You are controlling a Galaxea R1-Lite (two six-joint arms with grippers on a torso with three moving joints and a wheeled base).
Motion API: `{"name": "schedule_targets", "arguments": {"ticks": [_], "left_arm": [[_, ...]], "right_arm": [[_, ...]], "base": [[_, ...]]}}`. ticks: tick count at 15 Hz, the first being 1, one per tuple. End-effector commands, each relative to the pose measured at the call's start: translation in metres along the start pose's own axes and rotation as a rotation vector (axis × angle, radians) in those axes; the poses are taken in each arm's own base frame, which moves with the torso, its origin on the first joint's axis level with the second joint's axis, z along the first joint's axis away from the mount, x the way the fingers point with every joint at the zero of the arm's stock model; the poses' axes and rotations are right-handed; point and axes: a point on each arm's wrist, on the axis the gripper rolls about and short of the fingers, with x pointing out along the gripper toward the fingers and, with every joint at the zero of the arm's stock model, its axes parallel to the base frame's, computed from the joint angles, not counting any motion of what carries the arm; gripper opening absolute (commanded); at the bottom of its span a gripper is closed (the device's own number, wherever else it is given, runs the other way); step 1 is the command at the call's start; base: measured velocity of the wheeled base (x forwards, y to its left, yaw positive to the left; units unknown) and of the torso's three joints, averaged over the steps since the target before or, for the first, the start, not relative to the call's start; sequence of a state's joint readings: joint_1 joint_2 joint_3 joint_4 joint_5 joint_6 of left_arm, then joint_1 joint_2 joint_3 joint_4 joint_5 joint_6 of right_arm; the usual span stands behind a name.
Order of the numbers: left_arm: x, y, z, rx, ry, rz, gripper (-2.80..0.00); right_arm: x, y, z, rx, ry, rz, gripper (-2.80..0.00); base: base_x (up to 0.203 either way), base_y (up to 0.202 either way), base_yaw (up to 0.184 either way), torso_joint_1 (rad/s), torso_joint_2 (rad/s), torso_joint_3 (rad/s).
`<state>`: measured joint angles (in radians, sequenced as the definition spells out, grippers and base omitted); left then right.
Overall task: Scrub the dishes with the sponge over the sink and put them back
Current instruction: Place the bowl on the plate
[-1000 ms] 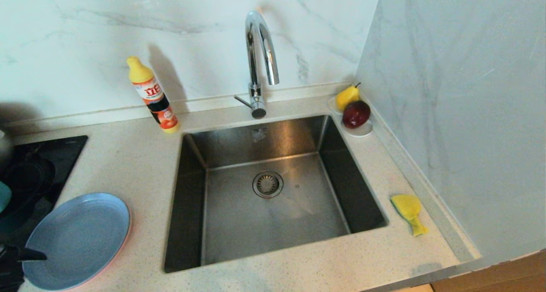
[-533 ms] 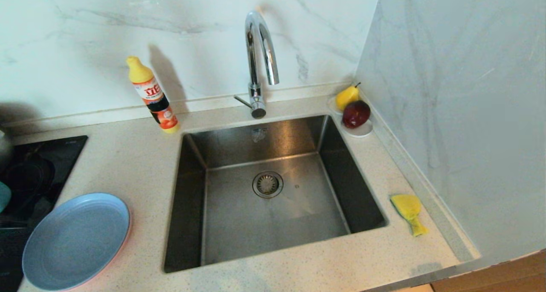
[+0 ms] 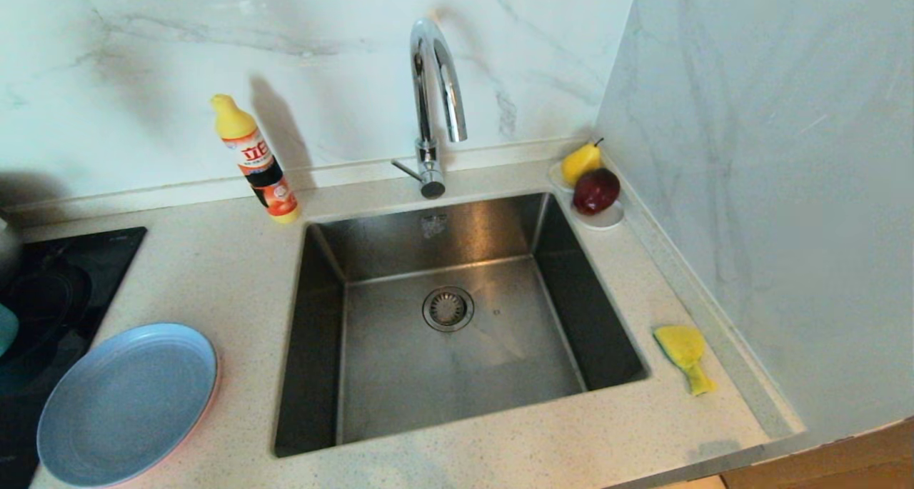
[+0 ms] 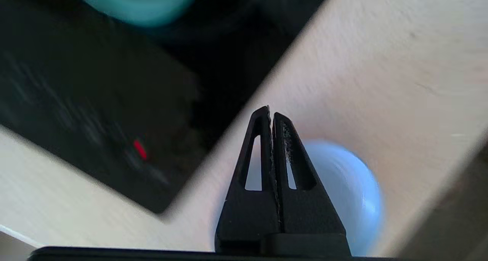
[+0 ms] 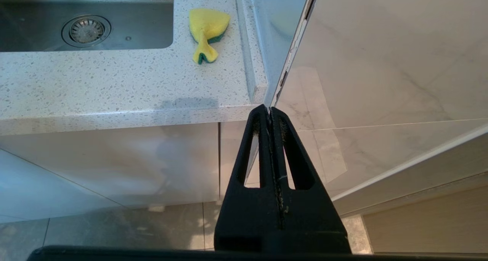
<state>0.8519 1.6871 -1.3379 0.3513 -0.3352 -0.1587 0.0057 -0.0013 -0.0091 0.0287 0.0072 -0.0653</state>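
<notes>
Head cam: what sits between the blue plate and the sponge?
The sink, strainer drain mid-basin, lies between the grey-blue plate and the sponge, with bare counter either side. Head view shows it.

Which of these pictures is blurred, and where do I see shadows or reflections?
Left wrist view: motion blur smears the black stovetop, round grey-blue plate and teal bowl; only the left gripper is sharp. Head view: the yellow-capped orange detergent bottle casts a shadow on the marble wall; the curved chrome faucet shows glare. Right wrist view: sharp.
</notes>
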Motion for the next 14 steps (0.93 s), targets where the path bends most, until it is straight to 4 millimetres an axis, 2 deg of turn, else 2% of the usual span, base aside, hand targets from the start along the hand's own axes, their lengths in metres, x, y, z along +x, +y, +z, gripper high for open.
{"name": "schedule_targets", "arguments": {"ticks": [1,5,6,7,14], "left_arm": [[0.027,0.009,0.010,0.125,0.014,0.029,-2.80],[0.053,0.036,0.029,0.232,-0.033,0.094,-2.80],[0.059,0.045,0.033,0.246,-0.046,0.111,-0.37],[0.062,0.052,0.035,0.276,-0.056,0.124,0.00],[0.101,0.080,0.032,0.329,-0.094,0.125,0.00]], "right_arm": [[0.000,0.000,0.000,-0.001,0.000,0.001,-2.80],[0.000,0.000,0.000,-0.001,0.000,0.002,-2.80],[0.000,0.000,0.000,-0.001,0.002,0.002,-2.80],[0.000,0.000,0.000,-0.001,0.000,0.002,-2.80],[0.000,0.000,0.000,-0.001,0.000,0.002,-2.80]], "base": [[0.000,0.000,0.000,0.000,0.00,0.000],[0.000,0.000,0.000,0.000,0.00,0.000],[0.000,0.000,0.000,0.000,0.00,0.000],[0.000,0.000,0.000,0.000,0.00,0.000],[0.000,0.000,0.000,0.000,0.00,0.000]]}}
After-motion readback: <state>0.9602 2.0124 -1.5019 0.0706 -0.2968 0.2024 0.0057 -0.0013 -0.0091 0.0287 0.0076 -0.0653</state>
